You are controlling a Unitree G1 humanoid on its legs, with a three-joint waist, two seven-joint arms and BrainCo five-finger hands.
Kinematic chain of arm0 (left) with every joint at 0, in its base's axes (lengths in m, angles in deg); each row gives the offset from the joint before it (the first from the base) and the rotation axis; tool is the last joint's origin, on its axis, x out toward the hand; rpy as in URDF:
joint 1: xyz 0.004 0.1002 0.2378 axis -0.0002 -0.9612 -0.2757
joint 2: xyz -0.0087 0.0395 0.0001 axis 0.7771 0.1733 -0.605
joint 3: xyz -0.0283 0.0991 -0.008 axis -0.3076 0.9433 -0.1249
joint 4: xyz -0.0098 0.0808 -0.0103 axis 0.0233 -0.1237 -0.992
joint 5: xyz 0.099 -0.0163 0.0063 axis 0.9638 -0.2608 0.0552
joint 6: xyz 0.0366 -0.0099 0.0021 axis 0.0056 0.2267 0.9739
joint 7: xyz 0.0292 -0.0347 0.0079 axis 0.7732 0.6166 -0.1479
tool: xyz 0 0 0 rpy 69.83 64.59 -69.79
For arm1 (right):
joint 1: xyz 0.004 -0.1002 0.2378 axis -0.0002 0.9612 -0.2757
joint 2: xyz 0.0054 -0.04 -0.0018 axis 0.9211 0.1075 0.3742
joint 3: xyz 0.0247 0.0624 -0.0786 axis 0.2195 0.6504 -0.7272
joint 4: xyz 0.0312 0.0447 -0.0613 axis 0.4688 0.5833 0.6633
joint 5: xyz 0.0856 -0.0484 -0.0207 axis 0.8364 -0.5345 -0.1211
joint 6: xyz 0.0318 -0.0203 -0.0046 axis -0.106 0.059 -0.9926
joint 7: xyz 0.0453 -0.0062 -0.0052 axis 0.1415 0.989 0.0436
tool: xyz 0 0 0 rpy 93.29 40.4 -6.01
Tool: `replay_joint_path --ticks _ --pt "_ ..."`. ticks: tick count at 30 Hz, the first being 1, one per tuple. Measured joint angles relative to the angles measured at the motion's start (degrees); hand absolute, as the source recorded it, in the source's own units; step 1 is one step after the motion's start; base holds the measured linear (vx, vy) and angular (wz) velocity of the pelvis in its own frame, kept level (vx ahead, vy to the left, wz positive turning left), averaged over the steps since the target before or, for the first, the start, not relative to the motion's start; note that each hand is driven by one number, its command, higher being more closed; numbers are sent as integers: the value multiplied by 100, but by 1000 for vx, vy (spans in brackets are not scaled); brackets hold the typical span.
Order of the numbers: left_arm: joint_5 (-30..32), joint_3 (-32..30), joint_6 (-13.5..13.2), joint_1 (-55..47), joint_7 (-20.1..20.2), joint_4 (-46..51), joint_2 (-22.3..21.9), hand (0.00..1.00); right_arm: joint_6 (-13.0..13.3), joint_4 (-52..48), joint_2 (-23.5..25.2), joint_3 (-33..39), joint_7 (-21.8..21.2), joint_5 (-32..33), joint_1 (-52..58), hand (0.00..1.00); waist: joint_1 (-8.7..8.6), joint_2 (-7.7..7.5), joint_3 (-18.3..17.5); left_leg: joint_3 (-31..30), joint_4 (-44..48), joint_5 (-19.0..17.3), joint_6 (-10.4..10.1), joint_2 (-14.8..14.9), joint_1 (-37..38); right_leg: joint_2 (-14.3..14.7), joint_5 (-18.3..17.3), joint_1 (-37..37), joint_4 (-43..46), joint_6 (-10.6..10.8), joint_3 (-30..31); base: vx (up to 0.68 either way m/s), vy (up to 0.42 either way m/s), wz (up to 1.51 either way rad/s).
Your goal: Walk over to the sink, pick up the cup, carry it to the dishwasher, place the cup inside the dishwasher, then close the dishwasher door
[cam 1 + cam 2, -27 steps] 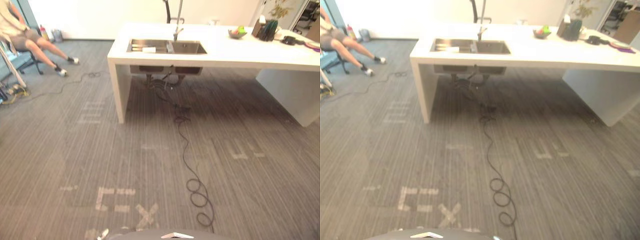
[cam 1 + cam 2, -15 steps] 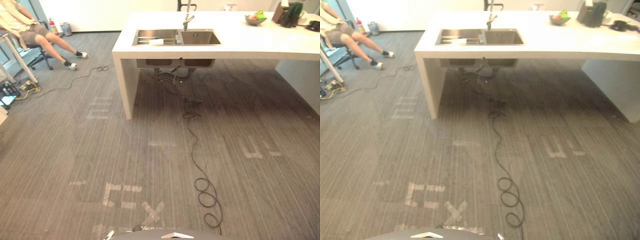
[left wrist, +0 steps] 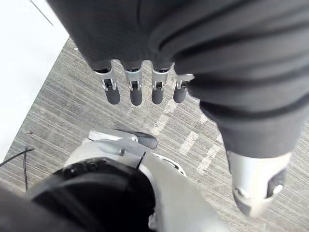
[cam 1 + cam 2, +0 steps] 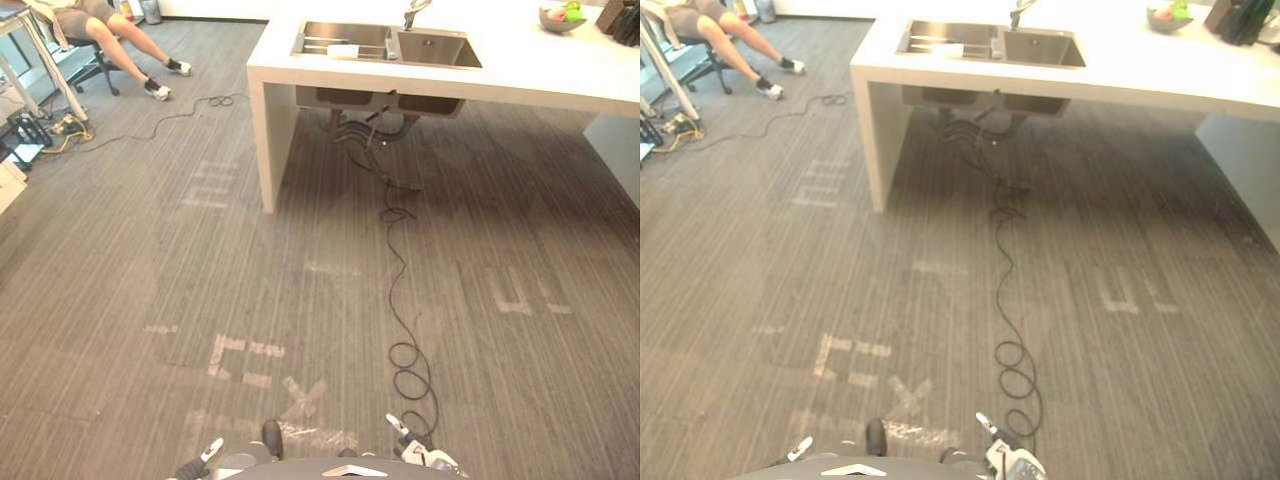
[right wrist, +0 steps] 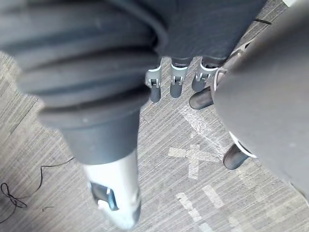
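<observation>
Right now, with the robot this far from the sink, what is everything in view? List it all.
counter: one, white, far ahead across the floor
sink: one, steel, two basins, in the counter's left end
tap: one, metal, behind the divider between the basins
small object: one, white, in the left basin; too small to tell if it is the cup
bowl: one, dark, holding green and reddish fruit, on the counter right of the sink
tape marks: several, pale, on the grey carpet near the robot
person: one, seated, far left
left hand: silver fingers straight, empty, over the carpet
right hand: silver fingers straight, empty, over the carpet
</observation>
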Motion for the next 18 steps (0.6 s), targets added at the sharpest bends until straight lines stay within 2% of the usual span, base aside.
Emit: replay_joint_path --ticks 4,7,10,13,18 --pt "-500 -226 -1 -63 -147 -214 -52 0 -117 26 16 262 28 13 249 0 -18 -28 12 101 0 -29 18 7 27 7 15 -8 -18 -16 101 4 12 -12" --pt "-690 -429 -159 -135 -210 -248 -132 0 -109 27 35 381 -2 56 277 0 -50 -34 18 139 0 -31 19 12 30 9 39 -17 -27 -42 126 13 1 -8" --pt "-1185 -723 -224 -211 -214 -251 -244 0 14 26 83 355 64 668 363 0 -24 -49 35 216 0 -40 11 28 11 21 48 -55 -26 -58 177 10 -3 -9" --pt "-1476 -994 -232 -273 -168 -255 -339 0 234 25 141 366 252 694 434 0 -3 -68 47 295 -2 -77 -1 52 -1 37 44 -115 -17 -59 272 15 -8 -17" --pt "-1339 -1322 -385 -300 -97 -238 -459 0 812 4 182 318 369 -69 454 0 33 -76 43 424 -3 -124 -10 59 37 43 44 -108 -17 -67 392 34 2 -10"
